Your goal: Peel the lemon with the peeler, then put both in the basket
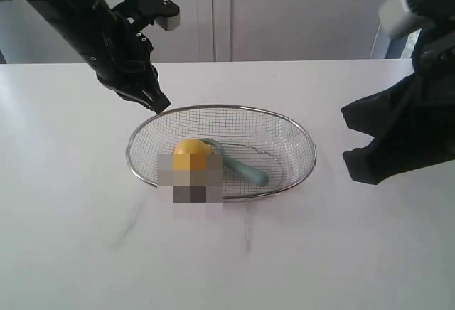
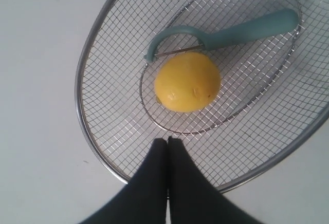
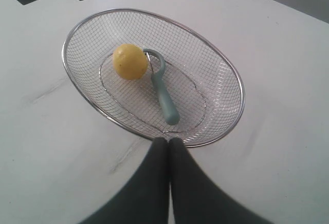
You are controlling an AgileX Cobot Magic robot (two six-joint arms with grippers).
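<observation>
Both pairs of jaws are clenched empty, yet the silver wire-mesh basket (image 1: 313, 155) holding the oval yellow lemon (image 1: 190, 148) and teal-handled peeler (image 1: 245, 170) could be tipped if clipped by the left gripper (image 1: 162, 105) just beside its far-left rim.

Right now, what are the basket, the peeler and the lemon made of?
The basket looks like metal: silvery woven wire mesh with a shiny rim. The peeler seems to have a smooth, matte teal plastic handle and a thin grey blade, probably metal. The lemon has bright yellow, faintly dimpled skin like real fruit, though I cannot rule out a fake.
</observation>
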